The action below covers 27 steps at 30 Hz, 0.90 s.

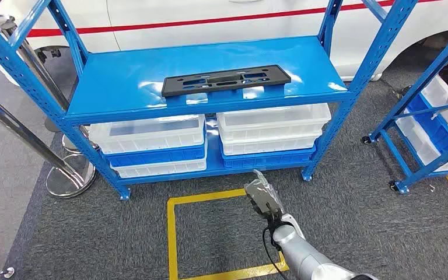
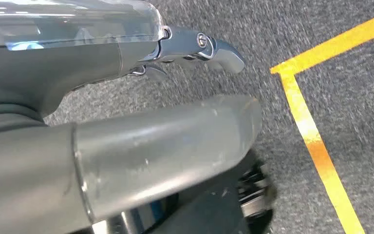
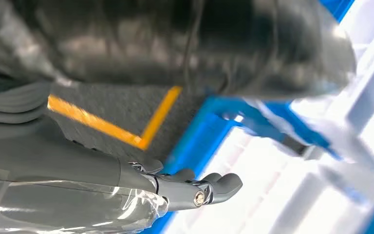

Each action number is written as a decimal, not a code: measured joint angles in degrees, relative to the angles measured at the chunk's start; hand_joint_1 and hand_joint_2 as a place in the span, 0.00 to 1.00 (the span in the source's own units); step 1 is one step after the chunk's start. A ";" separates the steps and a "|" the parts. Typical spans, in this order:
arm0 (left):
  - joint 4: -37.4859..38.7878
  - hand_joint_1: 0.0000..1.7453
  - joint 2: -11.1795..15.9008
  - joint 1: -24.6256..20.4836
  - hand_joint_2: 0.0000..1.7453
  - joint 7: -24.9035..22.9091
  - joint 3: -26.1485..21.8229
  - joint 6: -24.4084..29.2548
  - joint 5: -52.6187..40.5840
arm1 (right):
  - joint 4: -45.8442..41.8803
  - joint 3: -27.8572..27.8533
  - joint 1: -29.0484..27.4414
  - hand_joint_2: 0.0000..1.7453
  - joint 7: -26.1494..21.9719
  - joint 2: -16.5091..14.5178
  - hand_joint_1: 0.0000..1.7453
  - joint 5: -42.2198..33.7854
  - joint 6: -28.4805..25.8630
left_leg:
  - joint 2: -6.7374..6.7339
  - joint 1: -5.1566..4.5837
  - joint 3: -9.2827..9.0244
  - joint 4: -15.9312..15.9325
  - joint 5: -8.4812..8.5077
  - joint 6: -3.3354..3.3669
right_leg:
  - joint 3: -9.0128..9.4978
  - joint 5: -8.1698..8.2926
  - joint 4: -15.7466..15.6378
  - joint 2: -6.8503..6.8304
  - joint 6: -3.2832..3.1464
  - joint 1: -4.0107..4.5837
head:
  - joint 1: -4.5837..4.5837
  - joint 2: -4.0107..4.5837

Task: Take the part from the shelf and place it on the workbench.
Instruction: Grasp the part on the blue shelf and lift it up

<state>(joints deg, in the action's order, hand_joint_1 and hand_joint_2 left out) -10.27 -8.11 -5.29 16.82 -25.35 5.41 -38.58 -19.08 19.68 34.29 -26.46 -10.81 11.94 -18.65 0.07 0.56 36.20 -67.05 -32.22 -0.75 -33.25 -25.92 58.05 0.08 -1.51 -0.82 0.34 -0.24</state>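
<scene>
- Steel posts (image 1: 32, 146): far left on disc bases, tops cut off by the frame.
- My left hand (image 2: 126, 97): over grey carpet beside yellow floor tape (image 2: 316, 141); fingers extended, nothing in it, thumb blurred.
- Shelf (image 1: 122, 87): blue, straight ahead; uprights cut off above.
- Part (image 1: 226, 80): flat black plate on the shelf's upper deck, untouched, far from both hands.
- Bins (image 1: 151, 137): white and blue, stacked beneath, partly hidden by the deck.
- My right hand (image 1: 263, 198): raised before the lower shelf, released, fingers spread, empty.
- Second shelf (image 1: 431, 116): right, mostly cut off.
</scene>
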 joint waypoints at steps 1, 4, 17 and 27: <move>0.00 0.00 0.00 0.05 0.00 0.03 -0.12 0.00 0.00 | -0.04 0.37 0.16 1.00 0.16 -0.17 0.00 0.63 -0.38 | 0.00 0.04 1.09 -2.22 -0.84 -0.10 | -0.01 -0.02 0.02 -0.02 -0.03 0.03 | 0.00 0.00; 0.00 0.00 0.01 0.35 0.00 0.16 -0.56 -0.09 0.01 | -0.25 1.88 0.69 1.00 0.21 -0.87 0.00 4.42 -3.71 | -0.01 0.14 3.85 -7.25 -1.32 -0.38 | 0.03 -0.16 0.20 -0.05 -0.09 0.10 | -0.01 0.00; 0.00 0.00 0.06 0.30 0.00 -1.04 -0.77 -1.87 -2.83 | -3.03 5.21 0.07 1.00 7.83 -2.06 0.00 33.64 -19.78 | 0.07 -0.08 -3.26 9.10 6.31 1.22 | -0.85 -1.84 2.49 0.14 1.31 0.44 | -0.02 0.00; -0.27 0.00 -0.05 -3.17 0.00 -2.11 0.61 -5.41 -7.82 | -8.22 2.84 -0.43 1.00 31.90 2.01 0.00 75.91 -21.32 | 0.11 -0.22 -3.28 9.15 6.33 1.95 | -1.23 0.25 0.98 0.10 1.68 0.57 | -0.03 0.00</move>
<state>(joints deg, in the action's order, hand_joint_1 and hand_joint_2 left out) -10.54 -8.16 -8.46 14.71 -24.74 0.00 -46.40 -27.30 22.52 33.86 5.44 -8.80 87.85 -39.97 0.18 0.34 32.92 -57.90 -25.90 1.21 -34.48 -25.67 59.03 0.18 0.17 -0.25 0.31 -0.24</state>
